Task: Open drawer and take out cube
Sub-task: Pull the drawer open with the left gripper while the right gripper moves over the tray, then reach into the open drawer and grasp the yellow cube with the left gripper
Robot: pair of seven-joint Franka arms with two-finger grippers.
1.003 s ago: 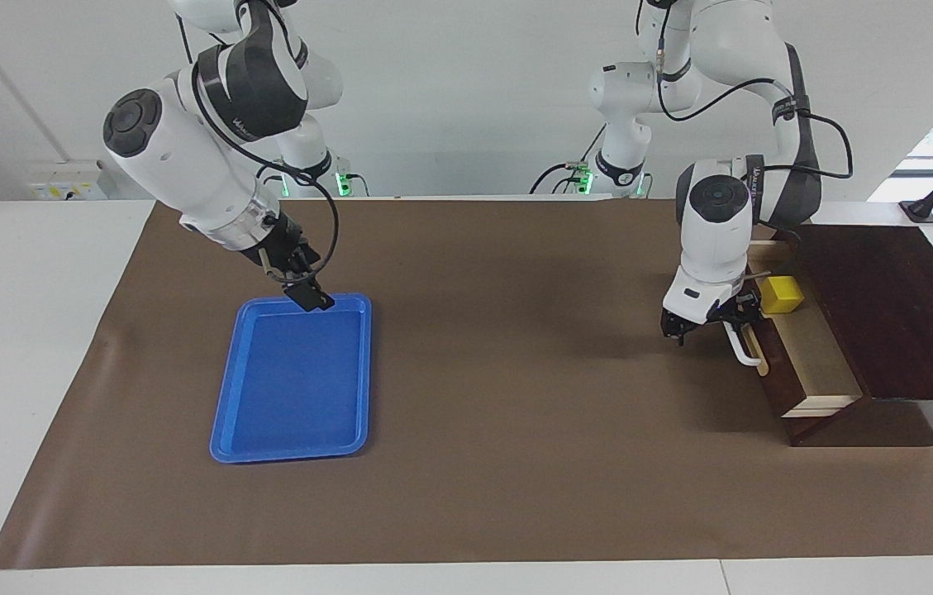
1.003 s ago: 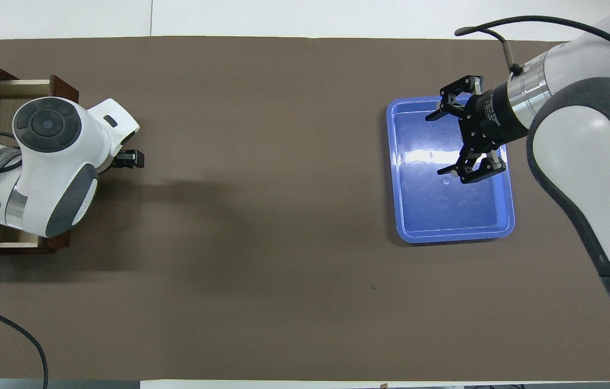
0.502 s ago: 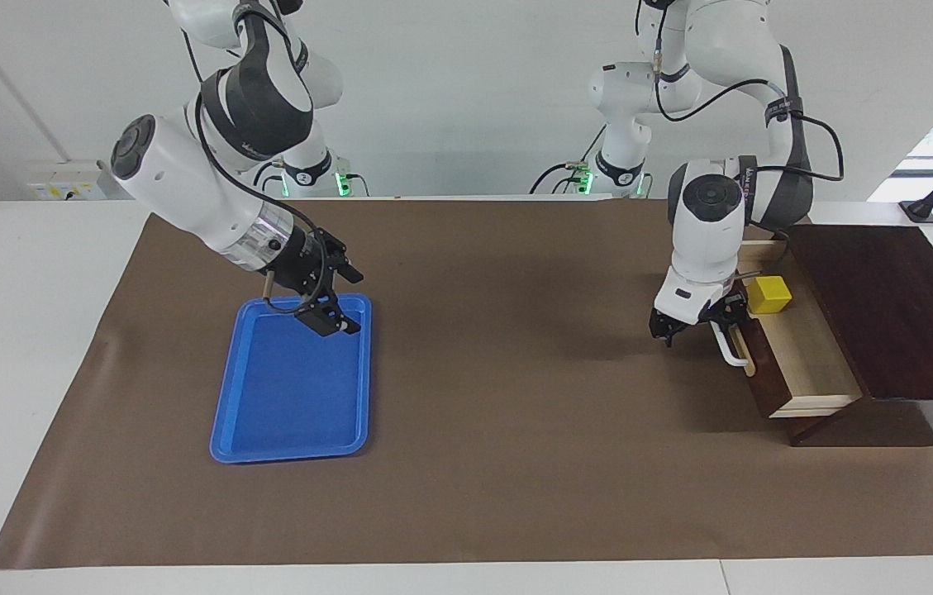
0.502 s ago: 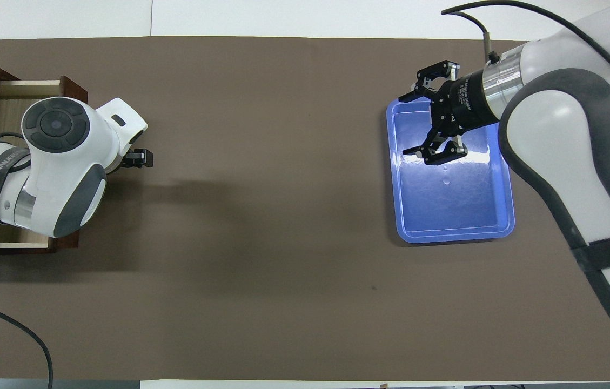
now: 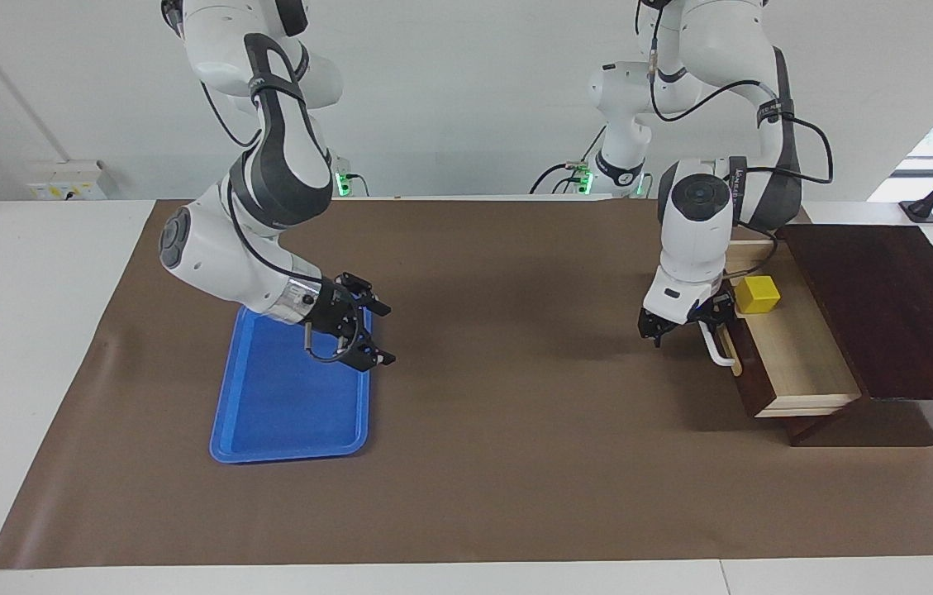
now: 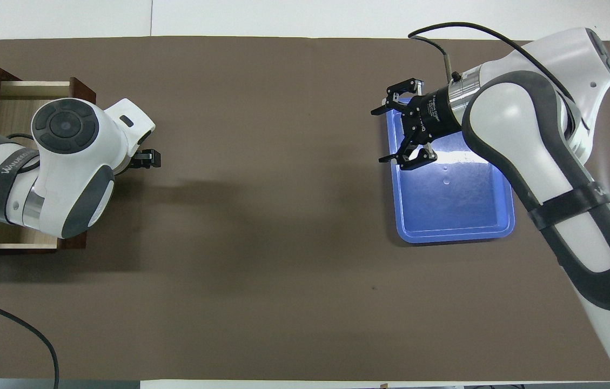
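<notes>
The dark wooden drawer [image 5: 801, 355] stands pulled out of its box [image 5: 887, 306] at the left arm's end of the table. A small yellow cube [image 5: 760, 294] lies in its pale interior, at the end nearer the robots. My left gripper [image 5: 681, 324] is at the drawer's front, its fingers apart around the white handle [image 5: 716, 347]. From overhead, the left arm covers most of the drawer [image 6: 13, 105] and hides the cube; one of its fingers [image 6: 149, 158] sticks out. My right gripper [image 5: 363, 326] hangs open and holds nothing, over the blue tray's rim that faces the table's middle.
The flat blue tray [image 5: 292, 450] lies on the brown mat toward the right arm's end, with nothing in it. The wooden box fills the table corner at the left arm's end.
The left gripper has drawn back toward the table's middle, and the drawer with the cube has slid further out. The right gripper has swung from over the tray to its inner rim.
</notes>
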